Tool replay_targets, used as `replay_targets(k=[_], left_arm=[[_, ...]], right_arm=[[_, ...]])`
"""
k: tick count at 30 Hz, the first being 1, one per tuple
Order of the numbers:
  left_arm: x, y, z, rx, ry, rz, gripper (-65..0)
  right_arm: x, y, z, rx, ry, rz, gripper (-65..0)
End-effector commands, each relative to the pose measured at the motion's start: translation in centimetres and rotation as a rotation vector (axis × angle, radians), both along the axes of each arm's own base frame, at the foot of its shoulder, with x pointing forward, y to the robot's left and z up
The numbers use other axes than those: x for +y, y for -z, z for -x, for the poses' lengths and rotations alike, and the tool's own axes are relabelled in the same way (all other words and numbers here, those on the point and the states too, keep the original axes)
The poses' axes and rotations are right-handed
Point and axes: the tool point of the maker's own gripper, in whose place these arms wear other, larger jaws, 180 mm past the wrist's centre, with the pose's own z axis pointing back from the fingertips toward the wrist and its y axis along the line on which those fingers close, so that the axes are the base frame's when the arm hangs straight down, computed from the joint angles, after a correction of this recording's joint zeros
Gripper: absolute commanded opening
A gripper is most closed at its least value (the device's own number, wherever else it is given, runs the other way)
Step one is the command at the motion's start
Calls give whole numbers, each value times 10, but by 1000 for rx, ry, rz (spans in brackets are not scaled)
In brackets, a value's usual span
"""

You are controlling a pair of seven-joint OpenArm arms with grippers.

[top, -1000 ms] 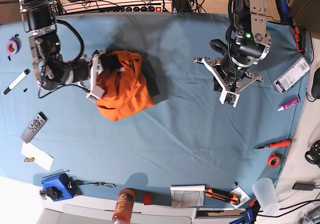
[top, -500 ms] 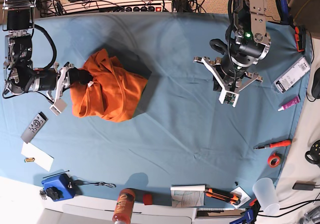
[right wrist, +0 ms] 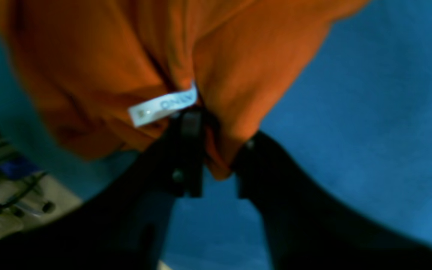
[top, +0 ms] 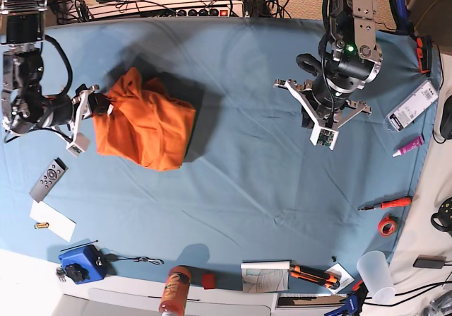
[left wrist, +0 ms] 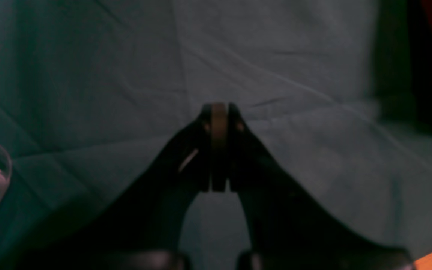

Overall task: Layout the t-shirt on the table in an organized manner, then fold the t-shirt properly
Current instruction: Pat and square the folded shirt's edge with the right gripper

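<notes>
The orange t-shirt lies bunched in a heap on the left part of the teal table. My right gripper is at the heap's left edge. In the right wrist view, that gripper is shut on a fold of the t-shirt, just below its white neck label. My left gripper hovers over the right part of the table, far from the cloth. Its fingertips are pressed together over bare table with nothing between them.
A remote, white paper and a blue box sit at the front left. A marker and purple tape lie at the far left. At the right are a blister pack, screwdriver, tape roll and cup.
My right arm has dragged the bunched t-shirt leftward across the table, still holding it. The left arm has stayed where it was.
</notes>
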Motion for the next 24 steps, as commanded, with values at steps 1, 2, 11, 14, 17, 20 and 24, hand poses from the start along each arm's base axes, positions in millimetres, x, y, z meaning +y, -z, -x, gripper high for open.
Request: replay_targets(k=[1, 2, 11, 14, 17, 20, 24], left_arm=[[-1, -12, -6, -50, 0, 8, -650], [-1, -12, -6, -49, 0, 8, -650], [-1, -12, -6, -50, 0, 8, -650], [-1, -12, -7, -52, 0, 9, -650], [-1, -15, -8, -67, 0, 13, -650], [-1, -15, -8, -66, 0, 13, -650], [-1, -14, -8, -64, 0, 12, -650]], right_arm=[[-8, -14, -16, -64, 6, 34, -581], [-8, -14, -23, -92, 10, 47, -613], [-8, -18, -42, -115, 5, 128, -650], [-9, -18, -42, -114, 5, 132, -597], [-17, -18, -40, -106, 8, 158, -439], [-32, -25, -39, -109, 13, 194, -412], [-58, -49, -49, -142, 46, 255, -412]])
